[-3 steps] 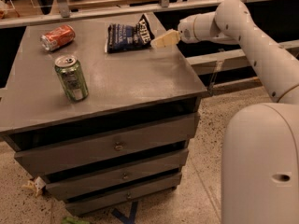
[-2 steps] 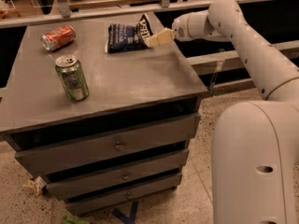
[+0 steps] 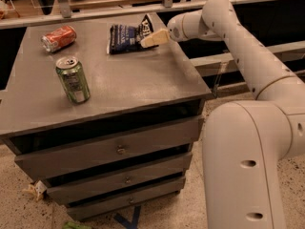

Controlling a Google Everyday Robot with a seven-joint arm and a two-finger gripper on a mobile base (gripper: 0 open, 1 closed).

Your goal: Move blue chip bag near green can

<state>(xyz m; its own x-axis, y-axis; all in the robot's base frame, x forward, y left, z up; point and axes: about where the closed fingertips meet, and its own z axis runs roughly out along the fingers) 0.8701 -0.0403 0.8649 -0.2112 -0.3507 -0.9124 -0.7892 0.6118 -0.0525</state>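
Blue chip bag (image 3: 124, 38) is lying crumpled beyond the green can (image 3: 73, 79) and to its right, well apart from it. The gripper (image 3: 155, 38) is touching the bag's right edge; it is not gripping the bag. To my eye the robot is working on the grasp, the first step. Next it is going to need a firm hold, then a carry back toward the green can, setting the bag just beside it without toppling it. I am counting one bag, one upright green can, one red soda can (image 3: 58, 37) lying beyond the green can, one white arm (image 3: 248, 46) and one grey drawer cabinet (image 3: 143, 80) with three drawers.
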